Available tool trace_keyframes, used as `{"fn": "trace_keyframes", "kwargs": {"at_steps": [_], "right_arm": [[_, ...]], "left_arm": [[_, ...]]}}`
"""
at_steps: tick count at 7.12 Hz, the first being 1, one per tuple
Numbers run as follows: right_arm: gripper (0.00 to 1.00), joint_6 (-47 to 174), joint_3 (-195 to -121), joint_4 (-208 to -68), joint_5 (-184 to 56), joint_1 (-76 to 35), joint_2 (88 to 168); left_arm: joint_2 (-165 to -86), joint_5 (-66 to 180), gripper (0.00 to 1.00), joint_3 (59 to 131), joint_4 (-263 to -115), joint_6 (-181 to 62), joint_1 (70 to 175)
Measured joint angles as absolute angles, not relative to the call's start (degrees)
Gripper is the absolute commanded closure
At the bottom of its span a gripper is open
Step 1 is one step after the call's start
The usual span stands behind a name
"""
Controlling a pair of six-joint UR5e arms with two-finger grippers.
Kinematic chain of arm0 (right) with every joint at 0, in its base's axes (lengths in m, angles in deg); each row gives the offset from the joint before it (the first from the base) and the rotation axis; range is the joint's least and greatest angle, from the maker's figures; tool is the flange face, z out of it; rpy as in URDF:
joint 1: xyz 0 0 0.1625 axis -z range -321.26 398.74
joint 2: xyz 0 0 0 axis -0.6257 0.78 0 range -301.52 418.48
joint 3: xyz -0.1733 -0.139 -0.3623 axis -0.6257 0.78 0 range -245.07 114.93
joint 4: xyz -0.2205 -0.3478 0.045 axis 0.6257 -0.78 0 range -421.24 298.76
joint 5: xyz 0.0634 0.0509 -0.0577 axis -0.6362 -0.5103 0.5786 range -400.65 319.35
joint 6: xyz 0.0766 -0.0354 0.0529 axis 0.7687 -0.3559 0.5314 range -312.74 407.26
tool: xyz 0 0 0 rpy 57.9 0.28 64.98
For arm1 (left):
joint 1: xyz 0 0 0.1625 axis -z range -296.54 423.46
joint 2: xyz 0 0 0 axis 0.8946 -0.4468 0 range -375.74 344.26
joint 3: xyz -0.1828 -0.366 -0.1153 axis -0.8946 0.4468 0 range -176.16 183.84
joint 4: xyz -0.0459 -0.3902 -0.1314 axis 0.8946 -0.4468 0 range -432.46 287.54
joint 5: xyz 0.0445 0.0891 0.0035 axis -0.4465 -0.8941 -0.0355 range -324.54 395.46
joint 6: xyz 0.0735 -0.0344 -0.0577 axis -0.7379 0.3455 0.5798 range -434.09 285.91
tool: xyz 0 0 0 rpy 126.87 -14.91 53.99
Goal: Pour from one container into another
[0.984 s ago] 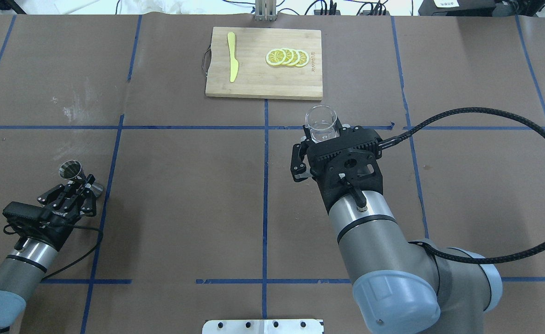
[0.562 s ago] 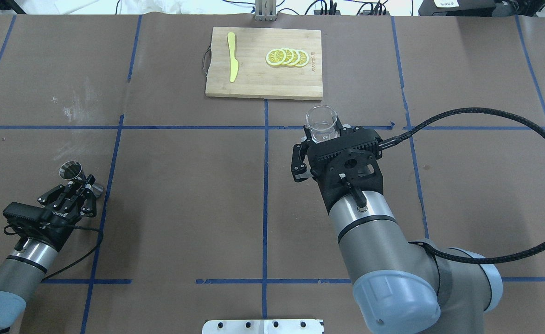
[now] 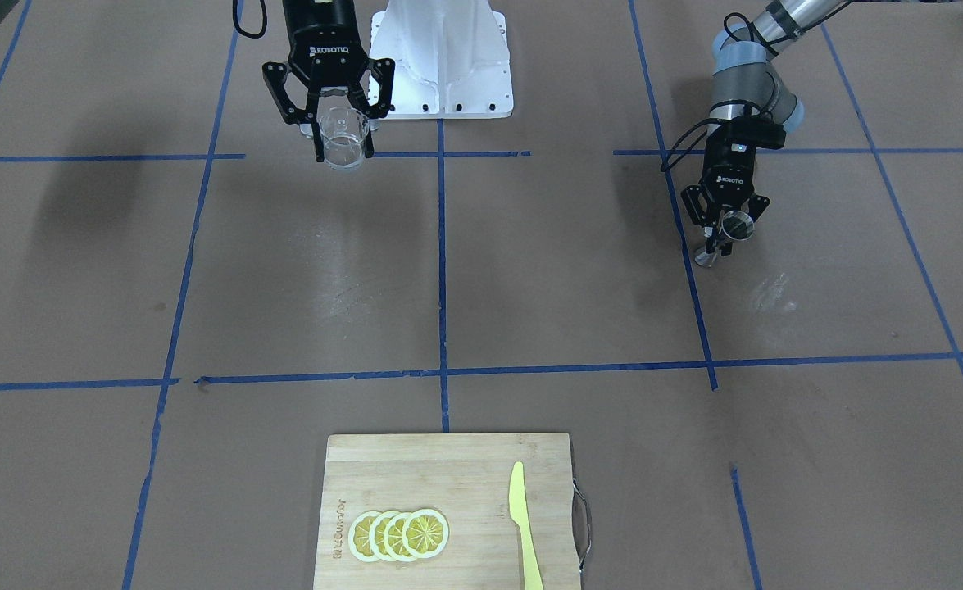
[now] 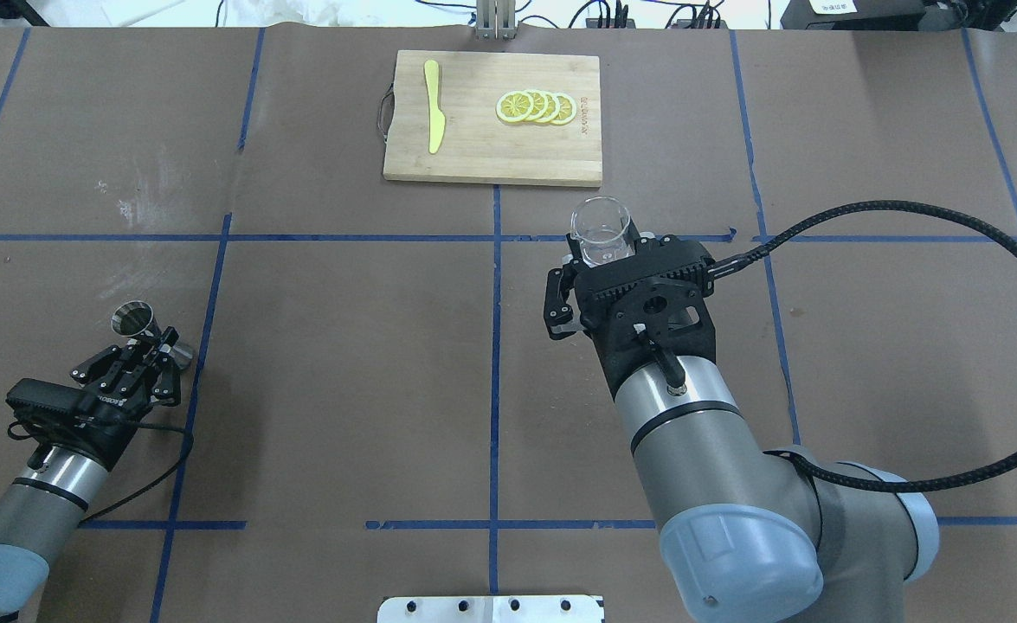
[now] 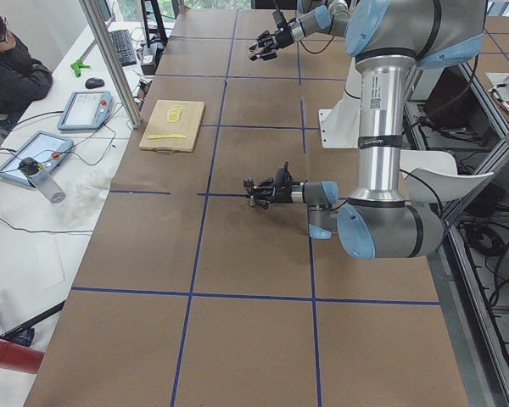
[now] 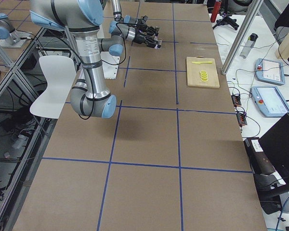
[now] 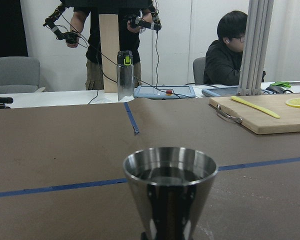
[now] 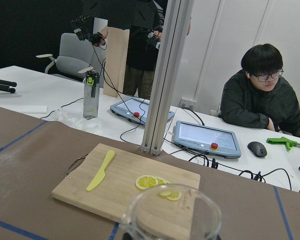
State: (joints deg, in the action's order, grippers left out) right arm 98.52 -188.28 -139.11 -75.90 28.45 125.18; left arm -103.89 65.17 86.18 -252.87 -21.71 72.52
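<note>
We log a steel jigger, upright, our left gripper clamped round its waist, well left of centre. A glass beaker is gripped by our right gripper, just short of the cutting board at the far edge. A broad stretch of table lies between the two.
</note>
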Motion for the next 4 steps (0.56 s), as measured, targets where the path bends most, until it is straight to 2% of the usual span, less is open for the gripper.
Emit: {"fn": "trace_keyframes", "kwargs": {"at_steps": [4], "right_arm": [[1.0, 98.5, -188.2, -139.1, -75.9, 28.5, 125.2]], "left_arm": [[-103.9, 64.1, 1.0, 86.1, -252.8, -21.7, 72.4]]}}
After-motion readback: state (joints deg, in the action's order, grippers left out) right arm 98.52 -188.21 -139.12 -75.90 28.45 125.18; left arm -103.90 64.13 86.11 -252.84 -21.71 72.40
